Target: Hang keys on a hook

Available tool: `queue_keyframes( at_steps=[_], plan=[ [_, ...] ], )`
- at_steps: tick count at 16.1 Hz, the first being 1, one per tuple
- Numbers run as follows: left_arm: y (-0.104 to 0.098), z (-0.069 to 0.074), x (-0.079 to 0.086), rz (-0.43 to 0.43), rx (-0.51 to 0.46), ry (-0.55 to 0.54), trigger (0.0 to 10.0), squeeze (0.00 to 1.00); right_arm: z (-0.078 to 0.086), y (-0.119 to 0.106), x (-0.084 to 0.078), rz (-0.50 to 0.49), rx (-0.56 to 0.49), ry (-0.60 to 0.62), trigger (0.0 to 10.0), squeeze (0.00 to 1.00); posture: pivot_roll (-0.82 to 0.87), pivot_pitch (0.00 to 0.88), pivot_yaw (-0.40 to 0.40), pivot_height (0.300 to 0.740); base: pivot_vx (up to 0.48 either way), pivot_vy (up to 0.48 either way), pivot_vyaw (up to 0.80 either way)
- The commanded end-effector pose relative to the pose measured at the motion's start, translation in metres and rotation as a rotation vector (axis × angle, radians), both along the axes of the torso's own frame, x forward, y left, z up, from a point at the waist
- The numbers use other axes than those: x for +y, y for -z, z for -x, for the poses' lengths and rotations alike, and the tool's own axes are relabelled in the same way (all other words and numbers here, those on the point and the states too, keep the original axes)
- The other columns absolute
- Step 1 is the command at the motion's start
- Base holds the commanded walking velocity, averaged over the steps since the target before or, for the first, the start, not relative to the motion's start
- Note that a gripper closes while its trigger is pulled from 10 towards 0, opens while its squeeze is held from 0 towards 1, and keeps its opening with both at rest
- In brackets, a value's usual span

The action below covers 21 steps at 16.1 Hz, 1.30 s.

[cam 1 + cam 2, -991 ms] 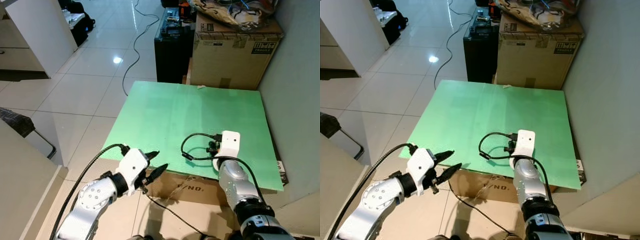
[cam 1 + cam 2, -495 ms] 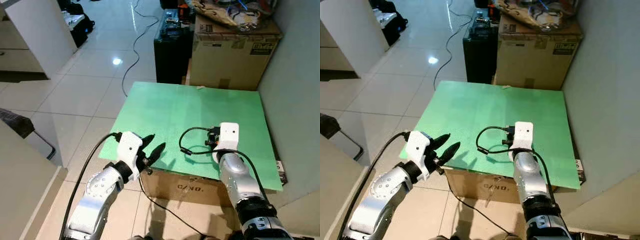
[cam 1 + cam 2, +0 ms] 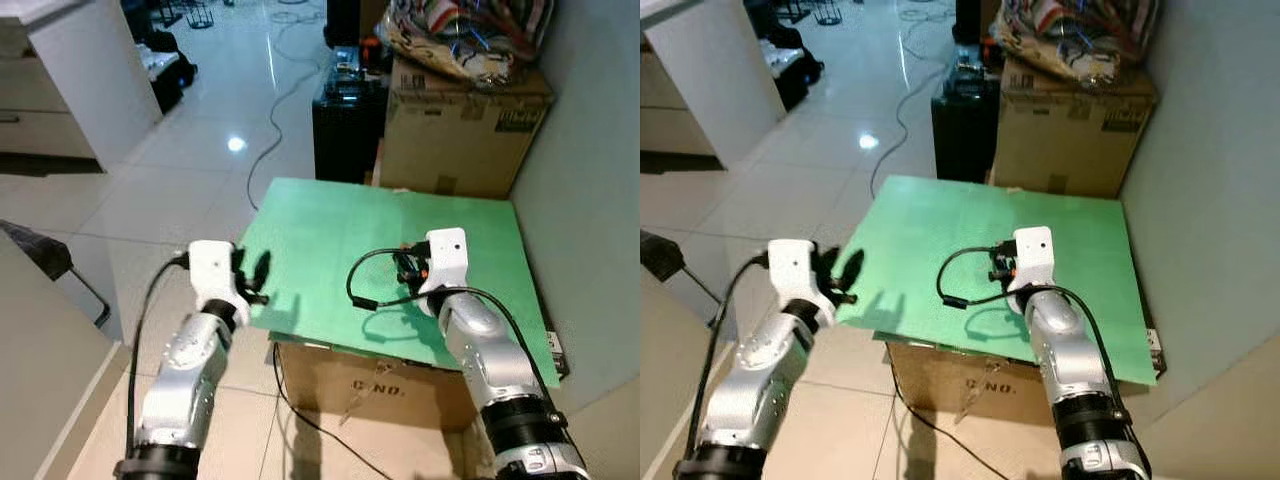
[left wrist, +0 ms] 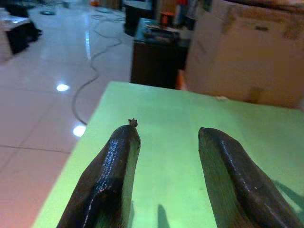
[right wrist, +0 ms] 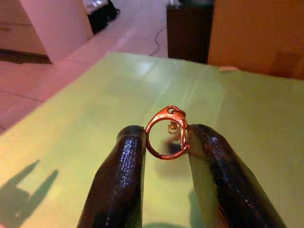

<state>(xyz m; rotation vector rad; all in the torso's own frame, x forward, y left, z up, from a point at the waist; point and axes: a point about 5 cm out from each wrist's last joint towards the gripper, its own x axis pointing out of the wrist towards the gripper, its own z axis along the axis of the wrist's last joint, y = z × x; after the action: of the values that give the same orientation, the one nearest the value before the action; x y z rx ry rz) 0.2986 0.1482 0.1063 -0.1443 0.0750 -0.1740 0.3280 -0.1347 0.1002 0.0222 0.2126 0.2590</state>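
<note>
pinching a small copper-coloured metal key ring (image 5: 166, 132) between its two black fingers, the right gripper (image 5: 164, 156) hovers over the near half of the flat green board (image 3: 330, 240) that lies on top of a brown cardboard box (image 3: 370, 380). a small brass-looking piece hangs blurred behind the ring, probably the keys, though i cannot tell. the ring is caught by its rim, fingertips closed on it from both sides. judged from its look, it is light, stiff and slick, so it may swivel or slip if squeezed off-centre; a hold low on the loop, leaving the upper arc free, seems best for threading onto a hook. no hook can be made out from here, so the hanging step is not yet done. at the board's near left corner the left gripper (image 4: 166, 142) floats with its fingers spread apart and nothing between them. beyond the board's far edge stand a black cabinet-like unit (image 3: 345, 115) and a large tan cardboard carton (image 3: 460, 125) with a heap of patterned cloth (image 3: 465, 35) on top. left of these, glossy white floor tiles (image 3: 180, 170) carry a trailing black cable (image 3: 272, 120).
</note>
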Motion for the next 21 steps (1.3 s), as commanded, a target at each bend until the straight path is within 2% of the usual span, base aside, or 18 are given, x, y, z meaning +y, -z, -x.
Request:
queue_keyframes(
  at_steps=[1,3,6,9,13,15,19,21],
  plan=[
    [-0.003,-0.004,0.001,-0.015,-0.01,-0.021,10.0,0.0,0.001,-0.007,0.011,-0.014,-0.038,-0.043,0.0,0.0,-0.11,0.0,0.1,0.74,0.0,0.0,0.0],
    [-0.005,-0.004,0.001,-0.032,-0.018,-0.023,10.0,0.0,0.003,-0.008,0.018,-0.041,-0.057,-0.064,0.0,0.0,-0.11,0.0,0.099,0.74,0.0,0.0,0.0],
    [-0.008,-0.001,0.006,-0.067,-0.048,-0.052,10.0,0.0,0.004,-0.003,0.023,-0.057,-0.064,-0.076,0.0,0.0,-0.07,0.0,0.074,0.74,0.0,0.154,0.64],
    [-0.011,0.016,0.024,-0.121,-0.08,-0.143,10.0,0.0,0.002,0.004,0.025,-0.055,-0.036,-0.111,0.0,0.0,-0.03,0.0,0.037,0.74,0.0,0.455,0.52],
    [-0.007,0.039,0.041,-0.166,-0.064,-0.299,10.0,0.0,0.0,0.008,0.048,-0.099,0.002,-0.226,0.0,0.0,0.07,0.0,-0.03,0.74,-0.152,0.403,0.49],
    [-0.006,0.046,0.045,-0.183,-0.06,-0.332,10.0,0.0,-0.001,0.009,0.059,-0.11,0.015,-0.274,0.0,0.0,0.11,0.0,-0.062,0.74,-0.334,0.349,0.49],
    [-0.007,0.043,0.047,-0.198,-0.052,-0.398,10.0,0.0,-0.006,0.008,0.076,-0.114,0.031,-0.375,0.0,0.0,0.15,0.0,-0.106,0.74,-0.436,0.0,0.48],
    [-0.007,0.046,0.046,-0.223,-0.048,-0.393,10.0,0.0,-0.006,0.008,0.08,-0.121,0.035,-0.396,0.0,0.0,0.16,0.0,-0.119,0.74,-0.456,0.0,0.47]
  ],
)
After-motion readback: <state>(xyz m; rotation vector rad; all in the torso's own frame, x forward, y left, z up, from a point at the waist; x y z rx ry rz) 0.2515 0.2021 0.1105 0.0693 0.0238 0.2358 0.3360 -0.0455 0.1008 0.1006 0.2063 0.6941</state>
